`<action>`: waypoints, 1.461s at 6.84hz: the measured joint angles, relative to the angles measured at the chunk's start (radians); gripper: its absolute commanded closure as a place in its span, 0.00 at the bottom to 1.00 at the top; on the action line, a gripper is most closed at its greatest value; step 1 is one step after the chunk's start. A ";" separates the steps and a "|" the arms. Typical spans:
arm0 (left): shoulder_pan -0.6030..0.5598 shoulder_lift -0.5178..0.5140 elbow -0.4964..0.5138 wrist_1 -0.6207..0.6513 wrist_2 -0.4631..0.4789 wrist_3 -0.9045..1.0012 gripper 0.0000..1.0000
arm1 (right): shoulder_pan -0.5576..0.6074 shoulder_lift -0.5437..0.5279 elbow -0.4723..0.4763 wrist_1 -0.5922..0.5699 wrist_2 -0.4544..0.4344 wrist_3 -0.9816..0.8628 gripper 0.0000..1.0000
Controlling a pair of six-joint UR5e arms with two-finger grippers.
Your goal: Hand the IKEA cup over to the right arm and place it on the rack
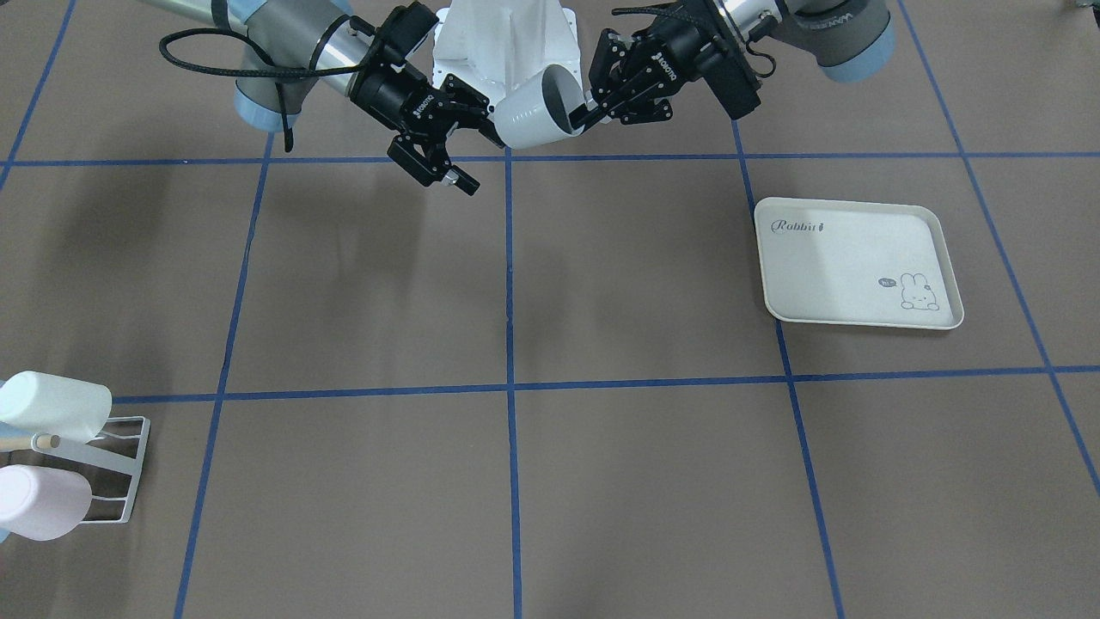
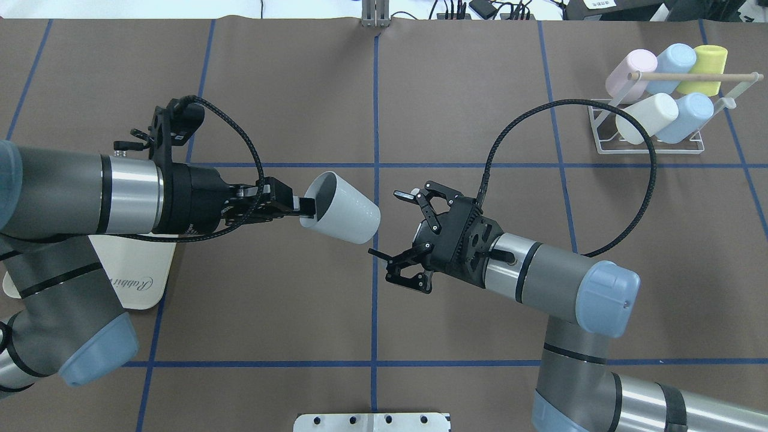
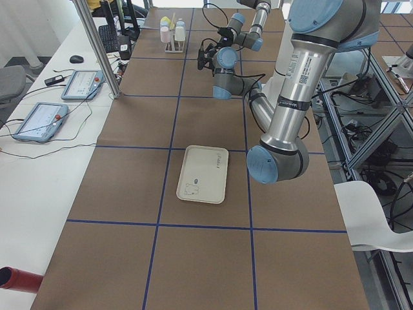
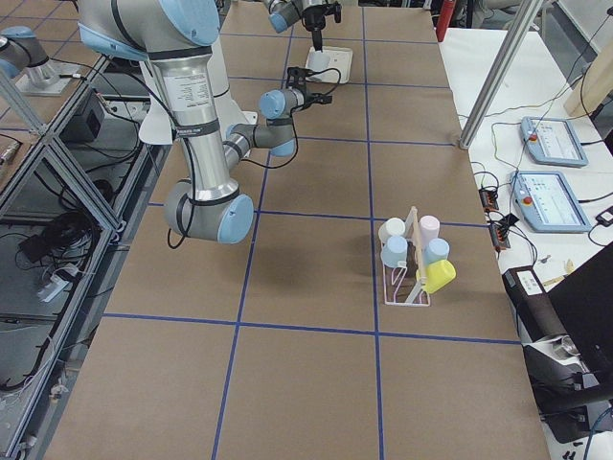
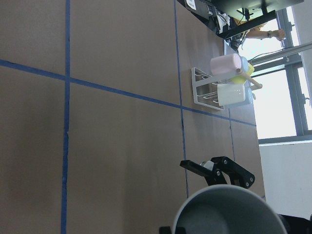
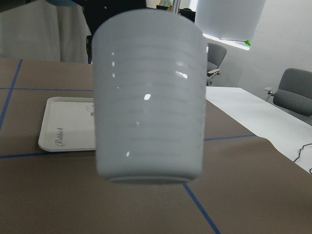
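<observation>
The IKEA cup (image 2: 343, 207) is white and ribbed, held in the air on its side above the table's middle. My left gripper (image 2: 305, 210) is shut on its rim, one finger inside the mouth; the cup (image 1: 533, 112) and that gripper (image 1: 589, 112) also show in the front view. The right arm's gripper (image 2: 387, 225) stands open facing the cup's base, fingertips level with the base and apart from it. In the right wrist view the cup (image 6: 148, 97) fills the centre. The rack (image 2: 654, 129) is a white wire rack at the far right with several pastel cups on it.
A cream rabbit-print tray (image 1: 859, 258) lies flat on my left side, partly under the left arm in the overhead view. The right arm's black cable loop (image 2: 600, 108) arcs toward the rack. Blue tape lines cross the brown table.
</observation>
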 measured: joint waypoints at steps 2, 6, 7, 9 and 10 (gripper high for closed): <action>0.007 -0.008 0.012 0.000 0.001 0.000 1.00 | -0.008 0.023 -0.001 0.001 -0.005 -0.012 0.01; 0.017 -0.042 0.063 0.000 0.022 0.001 1.00 | -0.010 0.029 0.001 0.001 -0.008 -0.014 0.06; 0.020 -0.043 0.065 0.000 0.028 0.001 1.00 | -0.010 0.030 0.001 0.001 -0.009 -0.014 0.27; 0.020 -0.044 0.066 0.000 0.030 0.002 1.00 | -0.010 0.034 0.002 0.001 -0.008 -0.012 0.60; 0.021 -0.044 0.066 0.000 0.031 0.003 0.76 | -0.012 0.035 0.002 0.001 -0.009 -0.011 0.69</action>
